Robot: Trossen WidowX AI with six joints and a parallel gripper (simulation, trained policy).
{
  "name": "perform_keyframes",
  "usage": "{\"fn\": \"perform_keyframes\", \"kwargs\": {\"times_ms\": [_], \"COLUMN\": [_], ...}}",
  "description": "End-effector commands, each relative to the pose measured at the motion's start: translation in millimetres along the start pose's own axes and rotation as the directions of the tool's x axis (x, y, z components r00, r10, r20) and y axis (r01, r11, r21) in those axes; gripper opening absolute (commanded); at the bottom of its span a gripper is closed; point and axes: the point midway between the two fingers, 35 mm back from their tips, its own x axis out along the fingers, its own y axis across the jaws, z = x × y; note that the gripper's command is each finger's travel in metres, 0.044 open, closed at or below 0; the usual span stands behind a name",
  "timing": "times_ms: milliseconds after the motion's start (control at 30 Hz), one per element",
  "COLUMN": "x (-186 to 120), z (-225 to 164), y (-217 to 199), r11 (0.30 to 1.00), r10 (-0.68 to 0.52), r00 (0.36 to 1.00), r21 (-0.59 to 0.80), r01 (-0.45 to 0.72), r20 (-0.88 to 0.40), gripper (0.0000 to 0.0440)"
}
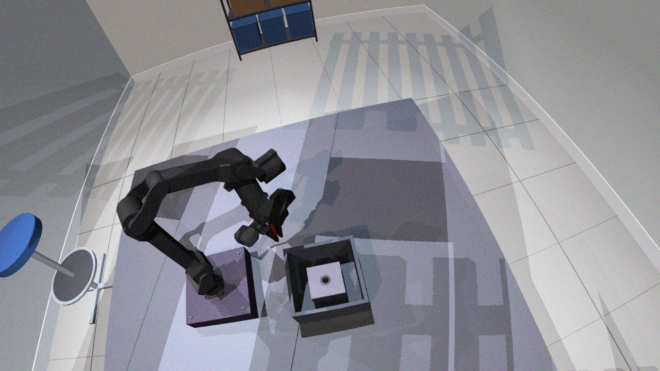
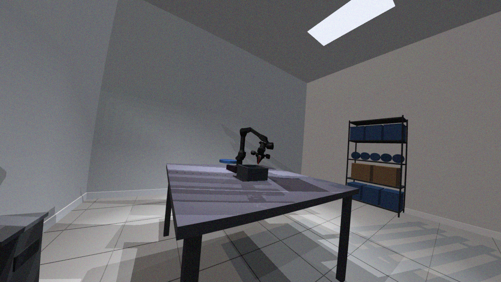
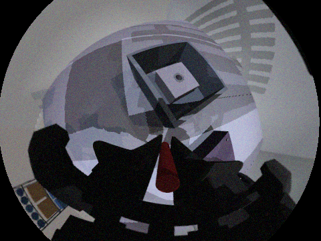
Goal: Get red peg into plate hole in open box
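Observation:
My gripper (image 1: 277,238) (image 2: 258,163) (image 3: 166,138) is shut on the red peg (image 1: 273,228) (image 2: 259,159) (image 3: 167,171). It holds the peg above the table, behind the box in the exterior view and just outside the box's near-arm corner in the top view. In the wrist view the peg lies between the two dark fingers, its far end towards the fingertips. The open grey box (image 1: 333,314) (image 2: 252,174) (image 3: 212,77) stands on the table. Inside it is the pale plate (image 1: 325,292) (image 3: 170,82) with a round hole (image 1: 325,280) (image 3: 179,77), which is empty.
The arm's purple base block (image 1: 230,306) (image 3: 219,152) stands left of the box in the top view. The table (image 2: 210,214) carries both. A blue round stool (image 1: 18,242) (image 2: 227,161) and a shelf rack (image 1: 271,42) (image 2: 378,141) stand away from the table.

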Motion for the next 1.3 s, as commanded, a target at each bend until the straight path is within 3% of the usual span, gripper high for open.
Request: {"fn": "perform_keyframes", "kwargs": {"times_ms": [0, 600, 1267], "x": [-8, 19, 84], "z": [21, 99, 149], "y": [-1, -17, -20], "r11": [0.999, 0.983, 0.994], "r10": [0.012, -0.022, 0.030], "r00": [1.000, 0.999, 0.999], "r21": [0.051, 0.186, 0.105], "r01": [-0.013, 0.013, -0.027], "r20": [0.025, 0.045, -0.025], "gripper": [0.0000, 0.0000, 0.0002]}}
